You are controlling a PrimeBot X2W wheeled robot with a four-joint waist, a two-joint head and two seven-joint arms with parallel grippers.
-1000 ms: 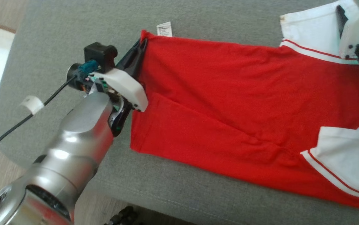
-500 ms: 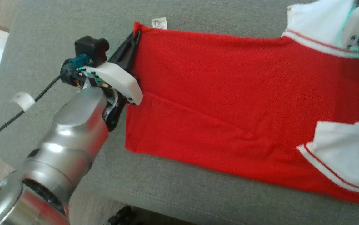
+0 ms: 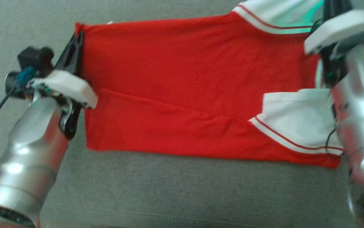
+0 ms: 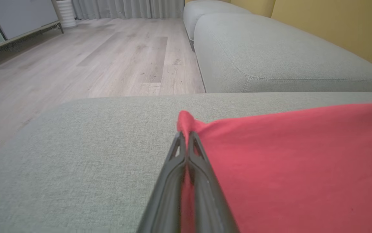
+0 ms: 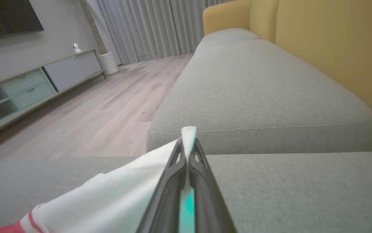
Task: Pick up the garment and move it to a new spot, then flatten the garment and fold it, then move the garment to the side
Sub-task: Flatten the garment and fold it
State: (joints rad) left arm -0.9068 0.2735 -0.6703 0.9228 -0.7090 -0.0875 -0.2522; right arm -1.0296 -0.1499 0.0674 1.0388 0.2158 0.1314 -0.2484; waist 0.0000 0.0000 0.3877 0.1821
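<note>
Has the garment [image 3: 182, 79] spread on the sofa [image 3: 169, 190], near long side already folded in (white sleeve [image 3: 296, 117] on top). Grips its red corner [image 4: 186, 119] in clenched left jaws, a white edge [image 5: 188, 132] in right jaws, both away from the sofa's near edge. Leaves, likely, remaining folds and the move aside.

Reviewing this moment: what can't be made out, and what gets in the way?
- Head view: the garment has its right end behind the right arm and cut by the top edge; motion blur hides cloth detail.
- Left wrist view: the left gripper pinches a red corner; the rest runs off the right and bottom edges.
- Right wrist view: the right gripper pinches white cloth; the red part is cut at the bottom-left corner.
</note>
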